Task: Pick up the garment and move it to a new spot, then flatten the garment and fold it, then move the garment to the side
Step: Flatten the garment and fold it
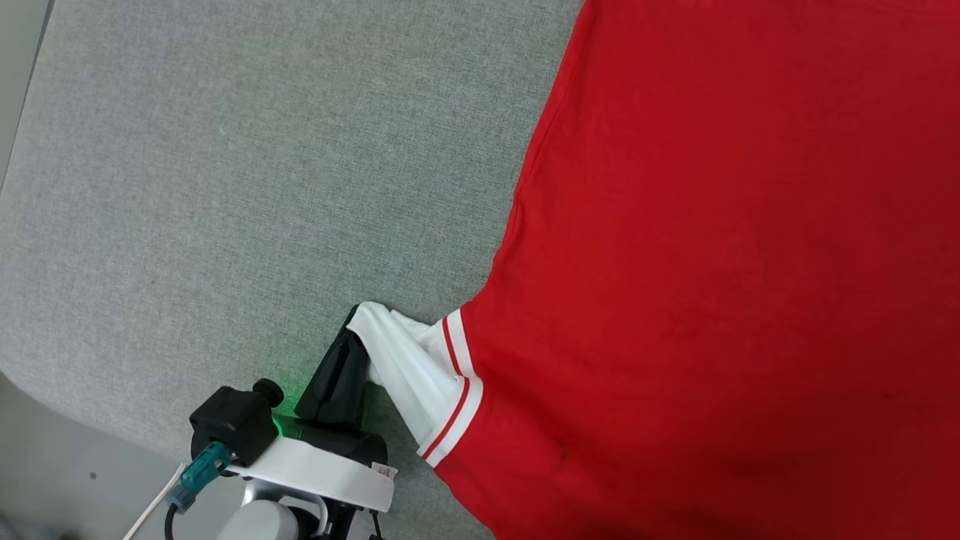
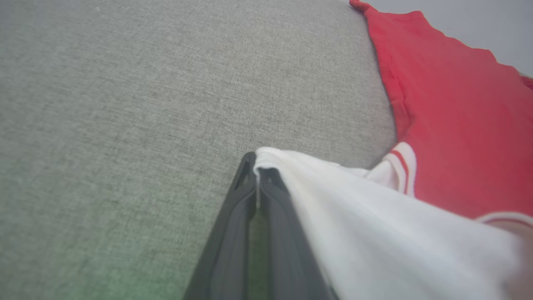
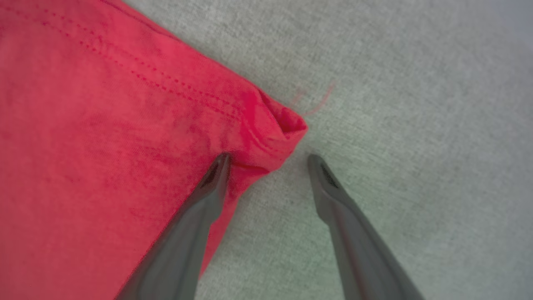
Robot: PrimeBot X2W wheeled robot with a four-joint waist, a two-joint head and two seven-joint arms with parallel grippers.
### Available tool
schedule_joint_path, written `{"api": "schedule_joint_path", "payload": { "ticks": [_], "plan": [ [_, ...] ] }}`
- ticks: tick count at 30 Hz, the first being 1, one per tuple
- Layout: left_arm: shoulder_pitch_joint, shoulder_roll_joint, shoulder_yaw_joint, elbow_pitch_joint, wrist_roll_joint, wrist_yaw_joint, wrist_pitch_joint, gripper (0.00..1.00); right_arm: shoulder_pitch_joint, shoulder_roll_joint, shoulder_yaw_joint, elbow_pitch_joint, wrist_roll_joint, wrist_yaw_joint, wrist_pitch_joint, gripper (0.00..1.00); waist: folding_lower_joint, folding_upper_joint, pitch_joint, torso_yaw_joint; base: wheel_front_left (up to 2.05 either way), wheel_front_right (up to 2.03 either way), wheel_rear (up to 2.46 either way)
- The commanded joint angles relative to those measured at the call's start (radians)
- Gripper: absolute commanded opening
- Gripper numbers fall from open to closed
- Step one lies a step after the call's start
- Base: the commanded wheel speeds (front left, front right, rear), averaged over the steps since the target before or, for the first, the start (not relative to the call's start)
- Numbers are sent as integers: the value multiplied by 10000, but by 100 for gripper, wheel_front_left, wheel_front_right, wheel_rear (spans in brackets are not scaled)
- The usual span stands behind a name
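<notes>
Garment: we see it lying on the grey surface.
Left gripper: fingers pressed together, pinching the white sleeve.
Right gripper: fingers spread at the hem corner.

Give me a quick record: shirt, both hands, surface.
shirt: red, plain side up, spread out
left hand: shut on the shirt's white sleeve
right hand: open at a hem corner, one finger over red cloth, the other over the surface
surface: grey fabric
</notes>
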Motion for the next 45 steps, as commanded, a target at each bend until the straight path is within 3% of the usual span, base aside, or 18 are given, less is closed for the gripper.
{"api": "schedule_joint_path", "payload": {
  "ticks": [1, 2, 6, 13, 18, 27, 34, 45],
  "plan": [
    [-42, -40, 83, 127, 57, 6, 45, 0, 1311, 379, 572, 589, 233, 30, 333, 19, 4, 0, -9, -3, 0, 0, 0],
    [-45, -67, 119, 159, 77, -27, 45, 0, 1288, 311, 507, 584, 240, 30, 289, 0, 4, 0, -22, -13, 0, 0, 0],
    [-56, -119, 240, 268, 191, -129, 45, 0, 954, 193, 233, 551, 128, 12, -105, 0, 4, 0, -159, -84, 0, 0, 0],
    [268, -77, 505, 403, 364, -235, 40, 0, 532, 720, -59, 501, 337, 15, -1285, 0, 4, 0, -896, -496, 0, 0, 0],
    [568, 76, 718, 393, 399, -158, 36, 0, 737, 537, 333, 313, 592, 13, -1916, 0, 4, 0, -1694, -909, 0, 0, 0],
    [1434, 483, 952, 243, 256, 143, 187, 0, 3087, -391, 584, -1374, 2135, 13, -3231, 0, 4, 0, -3106, -1762, 0, 0, 0],
    [1983, 682, 1108, 52, 168, 355, 294, 0, 5663, -970, 55, -2574, 2650, 12, -3854, 0, 4, 0, -3722, -2193, 0, 0, 0],
    [2533, 952, 1248, -179, 117, 589, 416, 0, 9848, -678, -981, -3425, 2728, 12, -3961, 0, 4, 0, -4222, -2665, 0, 0, 0]
  ]
}}
